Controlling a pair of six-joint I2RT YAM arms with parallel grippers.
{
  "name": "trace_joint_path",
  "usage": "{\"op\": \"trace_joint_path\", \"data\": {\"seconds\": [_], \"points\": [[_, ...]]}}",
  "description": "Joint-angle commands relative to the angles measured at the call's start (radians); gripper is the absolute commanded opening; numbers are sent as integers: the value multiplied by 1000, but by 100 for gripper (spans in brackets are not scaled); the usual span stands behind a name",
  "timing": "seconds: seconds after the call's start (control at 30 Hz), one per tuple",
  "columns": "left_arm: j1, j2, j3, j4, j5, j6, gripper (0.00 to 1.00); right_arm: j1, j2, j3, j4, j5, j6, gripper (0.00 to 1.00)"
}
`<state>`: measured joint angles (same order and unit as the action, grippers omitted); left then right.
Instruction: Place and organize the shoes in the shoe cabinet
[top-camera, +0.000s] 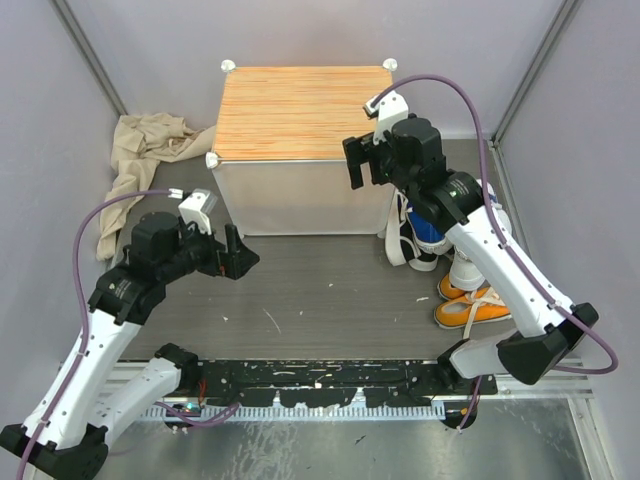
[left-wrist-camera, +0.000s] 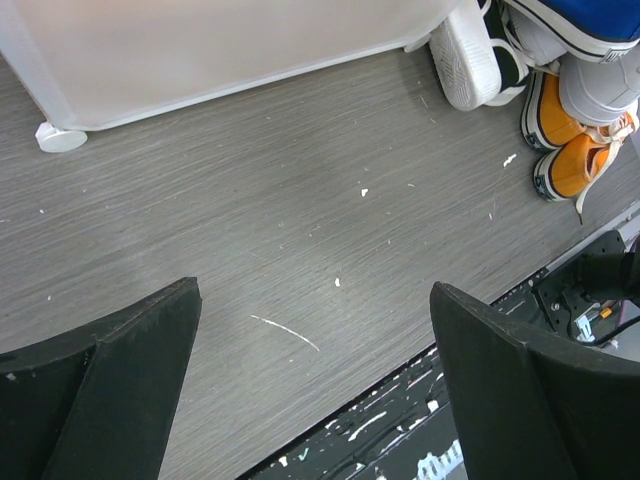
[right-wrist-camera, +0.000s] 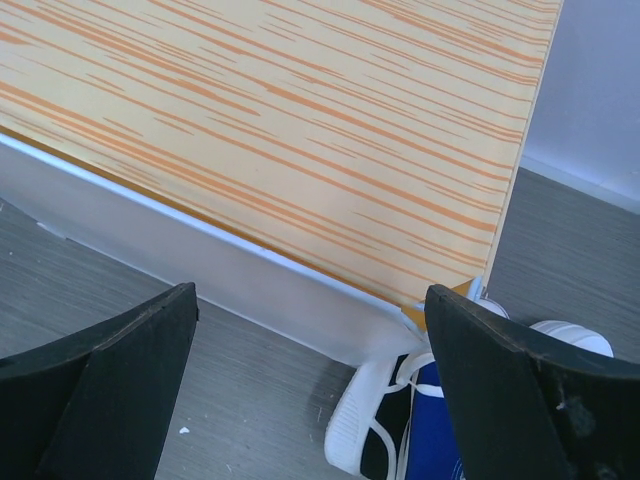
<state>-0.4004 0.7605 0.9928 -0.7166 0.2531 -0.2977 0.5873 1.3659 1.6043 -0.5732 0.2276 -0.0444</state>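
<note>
Right wrist — shoes (right-wrist-camera: 385, 440) near right end effector (right-wrist-camera: 310, 296)

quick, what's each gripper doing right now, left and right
left gripper: open, holding nothing
right gripper: open, holding nothing

Shoe cabinet (top-camera: 300, 150) at the middle of the far edge of the counter (top-camera: 320, 290). Cloth (top-camera: 140, 160) to its left, in the far left corner. Shoes (top-camera: 425, 235) clustered just right of the cabinet's front right corner, apparently touching it. A further pair (top-camera: 468, 303) lies before them, toward the right edge.
</note>
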Motion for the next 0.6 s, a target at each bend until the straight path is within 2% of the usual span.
{"op": "trace_joint_path", "data": {"seconds": [0.0, 0.13, 0.57], "points": [[-5, -19, 0, 13, 26, 18, 98, -12, 13, -5, 62, 8, -13, 100], [-5, -28, 4, 2, 23, 26, 98, -31, 27, -15, 62, -1, -2, 100], [-5, -33, 1, -10, 20, 31, 98, -79, -28, -61, 18, -221, 66, 100]]}}
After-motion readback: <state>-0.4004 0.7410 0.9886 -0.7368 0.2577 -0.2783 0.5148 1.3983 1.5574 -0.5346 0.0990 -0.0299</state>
